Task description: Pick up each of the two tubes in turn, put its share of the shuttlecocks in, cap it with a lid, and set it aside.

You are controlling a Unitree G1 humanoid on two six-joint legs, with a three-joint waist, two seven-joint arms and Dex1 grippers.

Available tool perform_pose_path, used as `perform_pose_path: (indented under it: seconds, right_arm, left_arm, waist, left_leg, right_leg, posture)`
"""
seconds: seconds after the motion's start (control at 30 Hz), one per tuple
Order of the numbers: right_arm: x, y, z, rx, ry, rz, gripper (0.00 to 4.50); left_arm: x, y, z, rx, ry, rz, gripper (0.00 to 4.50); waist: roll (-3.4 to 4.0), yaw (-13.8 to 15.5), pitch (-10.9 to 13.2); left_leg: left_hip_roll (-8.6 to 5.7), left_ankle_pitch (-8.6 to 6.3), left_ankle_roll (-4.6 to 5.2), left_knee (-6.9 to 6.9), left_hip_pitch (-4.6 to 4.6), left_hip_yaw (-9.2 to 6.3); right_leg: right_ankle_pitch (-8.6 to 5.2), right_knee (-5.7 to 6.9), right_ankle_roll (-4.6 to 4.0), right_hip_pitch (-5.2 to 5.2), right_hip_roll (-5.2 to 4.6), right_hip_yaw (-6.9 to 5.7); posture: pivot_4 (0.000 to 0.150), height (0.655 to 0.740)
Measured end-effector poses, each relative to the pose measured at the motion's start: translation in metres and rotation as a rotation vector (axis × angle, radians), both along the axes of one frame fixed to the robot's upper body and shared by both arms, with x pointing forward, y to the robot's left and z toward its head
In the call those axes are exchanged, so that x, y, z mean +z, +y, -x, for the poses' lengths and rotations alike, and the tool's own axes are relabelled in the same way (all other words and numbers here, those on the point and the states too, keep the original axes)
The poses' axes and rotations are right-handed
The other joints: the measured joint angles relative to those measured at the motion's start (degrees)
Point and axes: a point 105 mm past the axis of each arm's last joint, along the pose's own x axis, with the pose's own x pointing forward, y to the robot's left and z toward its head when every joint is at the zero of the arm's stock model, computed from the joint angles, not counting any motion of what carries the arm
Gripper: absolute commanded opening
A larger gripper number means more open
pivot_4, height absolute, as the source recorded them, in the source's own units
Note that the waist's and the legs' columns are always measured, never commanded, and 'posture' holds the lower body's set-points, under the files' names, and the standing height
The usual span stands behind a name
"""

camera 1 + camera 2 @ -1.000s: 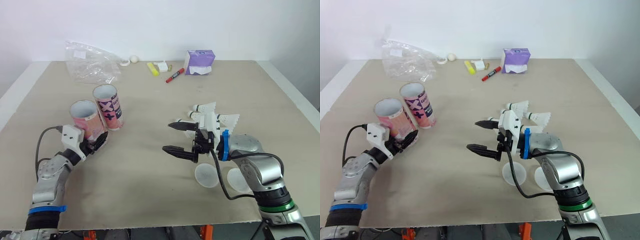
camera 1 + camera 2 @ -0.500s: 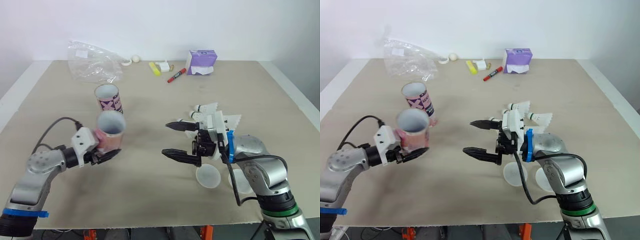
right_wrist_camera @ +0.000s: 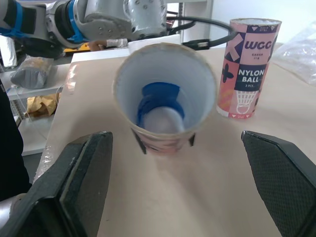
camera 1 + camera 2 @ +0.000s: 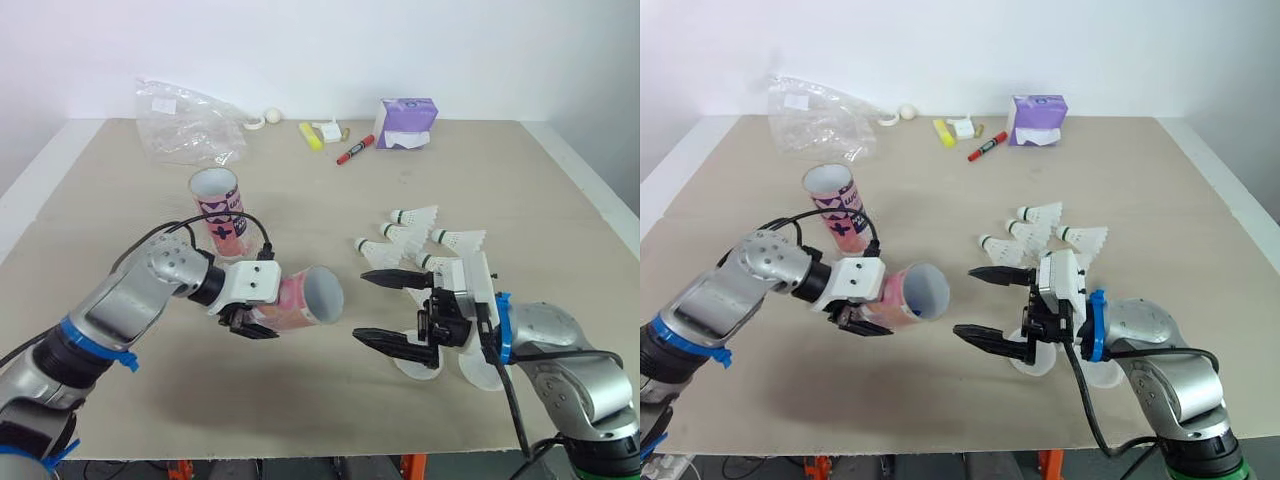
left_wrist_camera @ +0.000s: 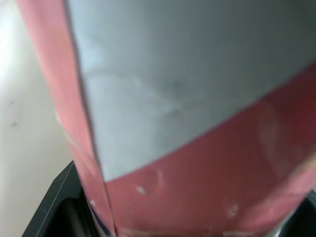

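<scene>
Since half a second ago the left hand (image 4: pixel 262 315) has swung inward and tipped its pink tube (image 4: pixel 305 298) from upright onto its side. The tube is clear of the bench (image 4: pixel 330 190), its open mouth facing the right hand (image 4: pixel 362 305). The left hand grips it near the closed end. The right hand is spread wide and empty over the lids (image 4: pixel 418 366), with the shuttlecocks (image 4: pixel 415 232) just beyond. Loading looks ready to begin once a shuttlecock is fetched. The second tube (image 4: pixel 218 208) stands upright behind.

Tipped tube (image 4: pixel 300 298) lies left of shuttlecocks (image 4: pixel 420 232); upright tube (image 4: pixel 220 213) stands behind it.
</scene>
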Motion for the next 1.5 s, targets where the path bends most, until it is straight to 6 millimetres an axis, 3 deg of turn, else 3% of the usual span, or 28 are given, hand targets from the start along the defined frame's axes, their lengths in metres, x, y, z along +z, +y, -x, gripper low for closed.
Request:
perform_pose_path:
  seconds: [0.47, 0.57, 0.6, 0.63, 0.77, 0.93, 1.03, 1.27, 1.5]
  right_arm:
    - [0.003, -0.006, 0.001, -0.086, 0.007, -0.034, 4.50]
    - [0.003, -0.024, -0.001, -0.173, 0.025, -0.037, 4.50]
    - [0.004, -0.045, -0.003, -0.276, 0.029, -0.021, 4.50]
    - [0.005, -0.045, -0.003, -0.278, 0.029, -0.021, 4.50]
    - [-0.011, -0.089, -0.006, -0.667, 0.071, -0.021, 4.50]
    - [-0.035, -0.110, -0.001, -0.979, 0.164, -0.025, 4.50]
    - [-0.038, -0.112, 0.000, -1.030, 0.179, -0.028, 4.50]
    - [-0.052, -0.088, 0.002, -0.992, 0.244, -0.038, 4.50]
    - [-0.053, -0.077, -0.017, -0.986, 0.269, -0.102, 4.50]
  left_arm:
    - [-0.002, -0.016, 0.001, 0.043, -0.015, -0.023, 3.20]
    - [-0.002, -0.017, 0.001, 0.043, -0.017, -0.019, 3.20]
    - [-0.003, -0.017, 0.001, 0.046, -0.019, -0.024, 3.20]
    - [-0.003, -0.017, 0.001, 0.047, -0.019, -0.025, 3.20]
    - [-0.004, -0.018, 0.000, 0.046, -0.022, -0.017, 3.20]
    - [-0.006, -0.018, -0.003, 0.055, -0.012, -0.018, 3.20]
    - [-0.006, -0.018, -0.003, 0.056, -0.014, -0.015, 3.20]
    - [-0.007, -0.020, -0.004, 0.056, -0.014, -0.012, 3.20]
    - [-0.007, -0.021, -0.003, 0.059, -0.015, -0.008, 3.20]
  waist:
    - [0.04, 1.1, 0.0]
    - [0.05, 1.4, 0.0]
    - [0.05, 1.5, 0.0]
    - [0.09, 1.5, -0.1]
    - [0.14, 2.3, -0.1]
    - [0.44, 2.3, -0.3]
    - [0.44, 2.3, -0.3]
    - [0.53, 2.2, -0.3]
    - [0.56, 2.3, -0.4]
  left_leg:
    - [-0.04, 0.00, 0.00, 0.15, 0.05, -0.01]
    - [-0.06, 0.00, 0.00, 0.17, 0.05, -0.02]
    - [-0.08, 0.00, 0.00, 0.17, 0.08, -0.02]
    - [-0.08, 0.00, 0.00, 0.17, 0.19, -0.01]
    - [-0.06, 0.01, 0.01, 0.10, 0.22, -0.10]
    - [-0.06, 0.02, 0.00, 0.14, 0.32, -0.01]
    - [-0.06, 0.05, -0.02, 0.21, 0.32, 0.00]
    - [-0.08, 0.06, -0.02, 0.21, 0.32, 0.00]
    - [-0.08, 0.05, -0.02, 0.17, 0.30, 0.00]
  right_leg:
    - [0.03, 0.01, 0.05, 0.16, -0.05, -0.01]
    - [0.02, 0.01, 0.08, 0.20, -0.07, -0.01]
    - [0.00, 0.01, 0.10, 0.23, -0.08, 0.00]
    - [0.02, 0.01, 0.10, 0.30, -0.08, 0.00]
    - [-0.06, 0.02, 0.02, 0.34, -0.06, -0.10]
    - [-0.12, 0.04, -0.19, 0.37, -0.08, -0.03]
    - [-0.06, 0.04, -0.19, 0.39, -0.08, -0.01]
    - [-0.07, 0.03, -0.19, 0.41, -0.10, 0.00]
    - [-0.09, 0.00, -0.21, 0.40, -0.10, 0.00]
  posture:
    - [0.150, 0.7400]
    - [0.150, 0.7400]
    - [0.150, 0.7400]
    - [0.150, 0.7400]
    - [0.150, 0.7400]
    - [0.150, 0.7400]
    - [0.150, 0.7400]
    - [0.150, 0.7400]
    - [0.150, 0.7400]
